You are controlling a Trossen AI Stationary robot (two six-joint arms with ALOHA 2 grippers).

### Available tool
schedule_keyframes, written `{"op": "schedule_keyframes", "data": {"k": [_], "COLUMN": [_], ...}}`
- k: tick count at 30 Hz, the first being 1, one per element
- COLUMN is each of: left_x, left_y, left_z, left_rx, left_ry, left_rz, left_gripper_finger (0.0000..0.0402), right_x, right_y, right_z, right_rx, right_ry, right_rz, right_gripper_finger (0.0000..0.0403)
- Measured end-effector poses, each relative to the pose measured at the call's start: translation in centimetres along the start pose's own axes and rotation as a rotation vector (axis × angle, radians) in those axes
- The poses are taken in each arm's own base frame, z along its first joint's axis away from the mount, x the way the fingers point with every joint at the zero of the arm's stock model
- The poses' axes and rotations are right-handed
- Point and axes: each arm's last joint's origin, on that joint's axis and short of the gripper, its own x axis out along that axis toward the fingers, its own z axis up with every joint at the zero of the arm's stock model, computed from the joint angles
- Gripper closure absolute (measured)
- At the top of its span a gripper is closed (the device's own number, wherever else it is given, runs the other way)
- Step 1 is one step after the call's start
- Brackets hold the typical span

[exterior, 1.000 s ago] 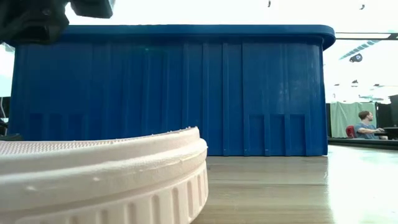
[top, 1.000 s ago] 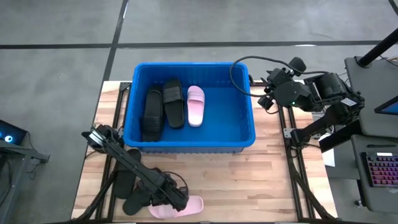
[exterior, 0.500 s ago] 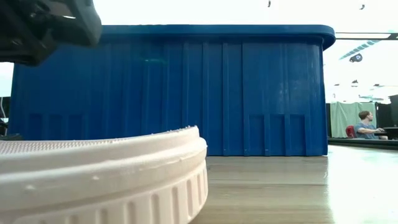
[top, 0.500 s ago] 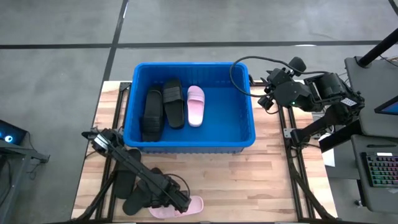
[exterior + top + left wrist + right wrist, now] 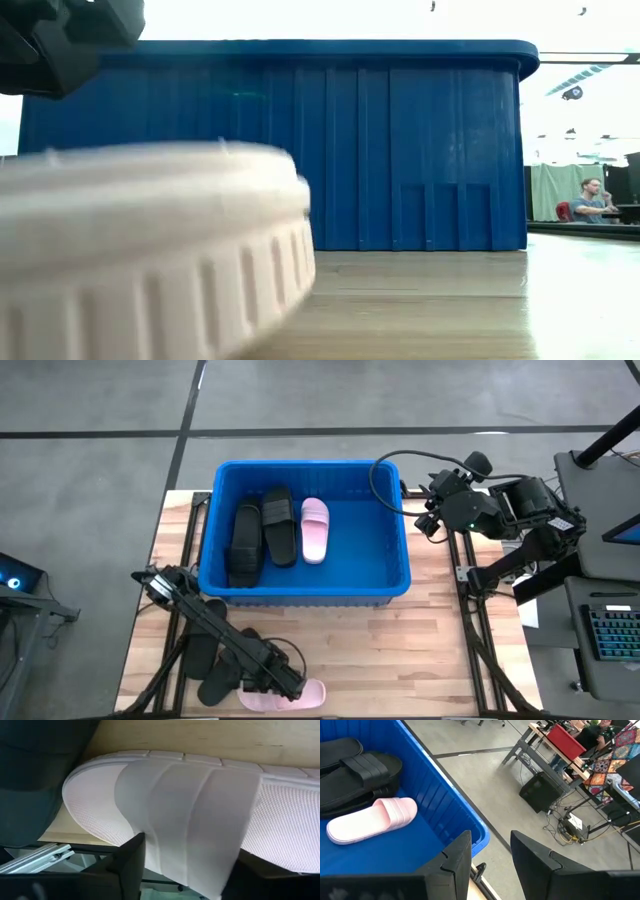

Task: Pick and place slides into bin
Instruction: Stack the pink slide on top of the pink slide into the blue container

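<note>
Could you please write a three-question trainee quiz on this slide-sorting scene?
1. How many slides lie in the bin?
2. True or false: the left gripper is at the pink slide on the table's near edge.
3. Where is the right gripper? A) inside the bin B) beside the bin's right rim C) over the black slides on the table

Key
1. Three: two black, one pink.
2. True; its fingers straddle the strap.
3. B
</note>
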Motion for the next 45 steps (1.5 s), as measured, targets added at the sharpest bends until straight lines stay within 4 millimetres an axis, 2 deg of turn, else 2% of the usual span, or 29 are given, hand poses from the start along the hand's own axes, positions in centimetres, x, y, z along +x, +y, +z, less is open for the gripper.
{"op": "schedule_keyframes", "data": {"k": [13, 20, 35, 45], "left_x": [-0.7, -1.5, -8.5, -11.2], "left_y": [0.2, 0.2, 2.0, 1.4], "left_z": [-0.1, -0.3, -1.1, -1.2], "left_rx": [0.17, 0.265, 0.389, 0.506], "left_ry": [-0.013, -0.056, -0.188, -0.418], "left_rz": [-0.028, -0.079, -0.408, -0.677], "left_gripper_finger": [0.0392, 0.0399, 0.0401, 0.0401], "right_x": [0.0, 0.0, 0.0, 0.0], "right_y": [0.0, 0.0, 0.0, 0.0], "right_z": [0.0, 0.0, 0.0, 0.0], "right_rx": [0.0, -0.001, -0.004, -0.004], "right_ry": [0.0, 0.001, 0.002, 0.003], "right_rz": [0.0, 0.0, -0.001, -0.001], "right_gripper_finger": [0.0275, 0.0275, 0.0275, 0.0275]}}
